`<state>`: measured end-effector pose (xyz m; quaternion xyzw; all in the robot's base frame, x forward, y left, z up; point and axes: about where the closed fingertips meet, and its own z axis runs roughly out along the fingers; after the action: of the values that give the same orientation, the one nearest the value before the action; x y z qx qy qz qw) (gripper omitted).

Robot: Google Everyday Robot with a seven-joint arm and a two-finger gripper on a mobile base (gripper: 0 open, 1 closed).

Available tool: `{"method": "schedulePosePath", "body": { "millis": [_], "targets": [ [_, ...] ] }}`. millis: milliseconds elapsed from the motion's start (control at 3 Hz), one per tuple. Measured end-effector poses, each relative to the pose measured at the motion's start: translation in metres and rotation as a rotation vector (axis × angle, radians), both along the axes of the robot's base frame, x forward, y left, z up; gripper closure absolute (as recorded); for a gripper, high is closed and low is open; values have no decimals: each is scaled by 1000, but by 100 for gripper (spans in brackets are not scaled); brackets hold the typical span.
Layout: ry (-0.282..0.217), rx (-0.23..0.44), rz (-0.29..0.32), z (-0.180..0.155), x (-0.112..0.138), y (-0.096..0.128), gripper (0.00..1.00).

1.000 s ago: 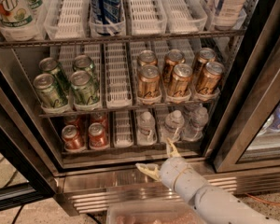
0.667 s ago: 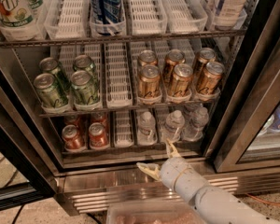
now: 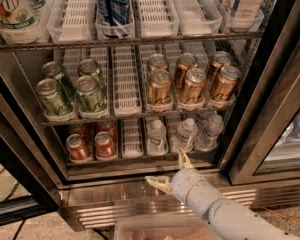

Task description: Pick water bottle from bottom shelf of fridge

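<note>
Two pale fingers (image 3: 184,159) of your gripper (image 3: 166,166) stand spread wide with nothing between them, one pointing up toward the rack, the other pointing left along the steel sill. You will find it just where it was a second ago: low in front of the fridge (image 3: 115,209), below the front edge of the bottom shelf (image 3: 131,140), with the grey arm (image 3: 225,215) running off to the lower right. Nothing in the cooler has shifted either.

The upper fingertip sits just under the water bottle (image 3: 186,133), the middle one of three clear bottles on that shelf, and does not touch it. The bottle stands upright in its white lane, cap on. Left of the bottles are four red cans (image 3: 79,148). On the rack above you see gold cans (image 3: 192,84) and green cans (image 3: 90,92).
</note>
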<state>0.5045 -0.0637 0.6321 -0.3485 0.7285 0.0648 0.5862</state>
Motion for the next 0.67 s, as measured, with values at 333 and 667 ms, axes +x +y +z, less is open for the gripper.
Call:
{"method": "schedulePosePath", "body": {
  "millis": [333,667],
  "targets": [
    [0,0,0,0,0,0,27],
    [0,0,0,0,0,0,31]
  ]
}}
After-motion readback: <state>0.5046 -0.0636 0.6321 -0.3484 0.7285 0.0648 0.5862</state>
